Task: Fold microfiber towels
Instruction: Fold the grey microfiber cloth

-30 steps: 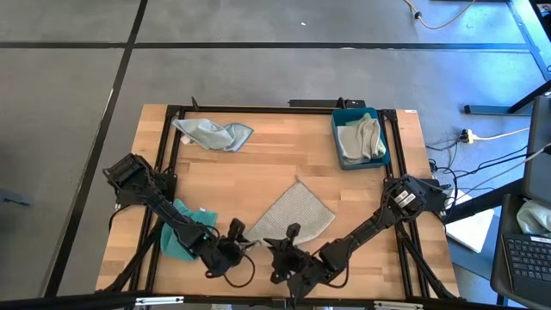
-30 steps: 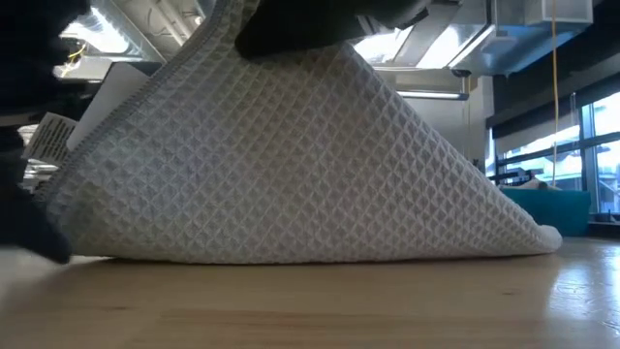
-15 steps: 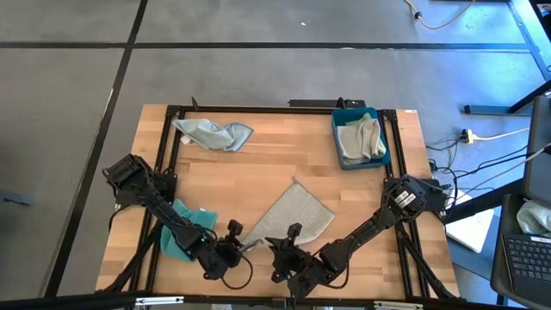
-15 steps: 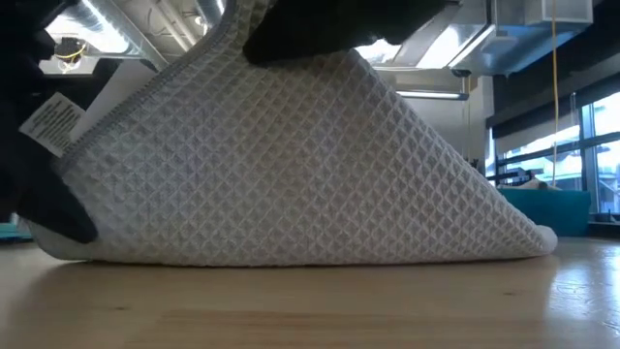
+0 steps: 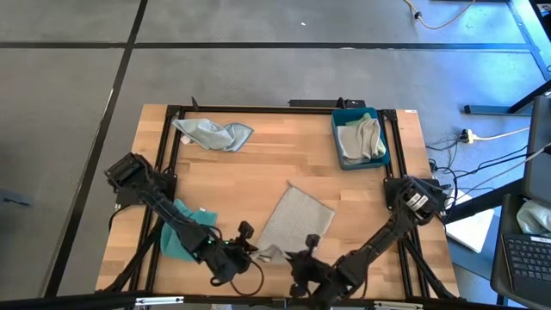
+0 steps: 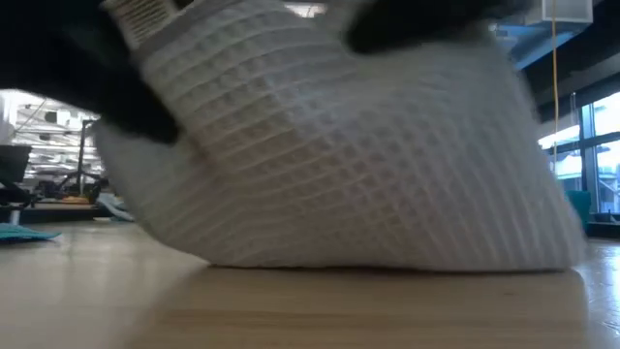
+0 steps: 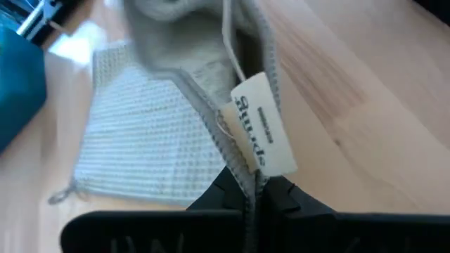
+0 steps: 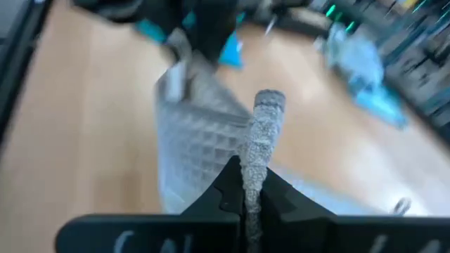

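1. Right at the near edge of the table (image 5: 258,185), the left gripper (image 5: 247,251) was clenched on the grey towel (image 5: 295,220) beside its white tag (image 7: 264,133), and the right gripper (image 5: 308,253) pinched the neighbouring corner.
2. Beyond them, the rest of the towel lay flat mid-table.
3. Farther off, a crumpled pale blue towel (image 5: 213,133) and the blue tray (image 5: 339,155) sat at the far edge.
4. Risk, I'd say: uneven pulling could skew the fold, or a thin pinch could slip.
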You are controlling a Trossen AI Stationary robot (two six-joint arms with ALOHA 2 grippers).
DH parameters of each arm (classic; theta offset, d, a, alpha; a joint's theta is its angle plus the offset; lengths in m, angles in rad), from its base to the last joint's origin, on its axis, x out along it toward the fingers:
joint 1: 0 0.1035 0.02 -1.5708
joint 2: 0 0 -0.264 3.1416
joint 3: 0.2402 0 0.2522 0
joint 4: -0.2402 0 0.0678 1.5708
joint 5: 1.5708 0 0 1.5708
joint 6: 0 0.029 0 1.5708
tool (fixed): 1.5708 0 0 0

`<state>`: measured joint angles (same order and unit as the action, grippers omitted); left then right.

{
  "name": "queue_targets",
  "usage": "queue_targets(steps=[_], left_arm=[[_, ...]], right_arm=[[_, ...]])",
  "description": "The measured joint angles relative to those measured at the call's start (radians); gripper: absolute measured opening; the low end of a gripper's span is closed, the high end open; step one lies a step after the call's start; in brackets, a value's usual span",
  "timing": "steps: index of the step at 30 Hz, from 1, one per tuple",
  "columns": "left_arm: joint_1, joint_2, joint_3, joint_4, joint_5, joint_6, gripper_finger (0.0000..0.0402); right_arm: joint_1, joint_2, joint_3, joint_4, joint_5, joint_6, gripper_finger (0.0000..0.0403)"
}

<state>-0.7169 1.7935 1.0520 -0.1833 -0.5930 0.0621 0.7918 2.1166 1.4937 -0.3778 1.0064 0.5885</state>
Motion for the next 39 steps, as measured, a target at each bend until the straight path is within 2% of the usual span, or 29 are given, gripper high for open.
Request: queue_targets(steps=[5,10,14,23,26,32,39], left_arm=[[0.068,0.000,0.024,0.003,0.026,0.083,0.0000],[0.154,0.000,0.028,0.020,0.137,0.131,0.0000],[0.218,0.000,0.029,0.059,0.182,0.207,0.0000],[0.394,0.000,0.029,0.147,0.298,0.391,0.0000],[0.447,0.000,0.029,0.154,0.342,0.425,0.0000],[0.529,0.002,0.029,0.179,0.474,0.468,0.0000],[0.579,0.072,0.029,0.211,0.505,0.527,0.0000]], right_arm=[[0.051,-0.001,0.000,-0.165,-0.039,0.215,0.0012],[0.090,-0.020,0.000,-0.309,-0.016,0.394,0.0008],[0.101,-0.026,0.000,-0.454,-0.006,0.530,0.0011],[0.067,-0.026,-0.001,-0.821,-0.025,0.722,0.0013],[0.044,-0.026,-0.018,-0.873,-0.039,0.752,0.0013],[0.002,-0.027,-0.103,-0.863,-0.077,0.782,0.0014],[-0.035,-0.027,-0.183,-0.852,-0.080,0.825,0.0014]])
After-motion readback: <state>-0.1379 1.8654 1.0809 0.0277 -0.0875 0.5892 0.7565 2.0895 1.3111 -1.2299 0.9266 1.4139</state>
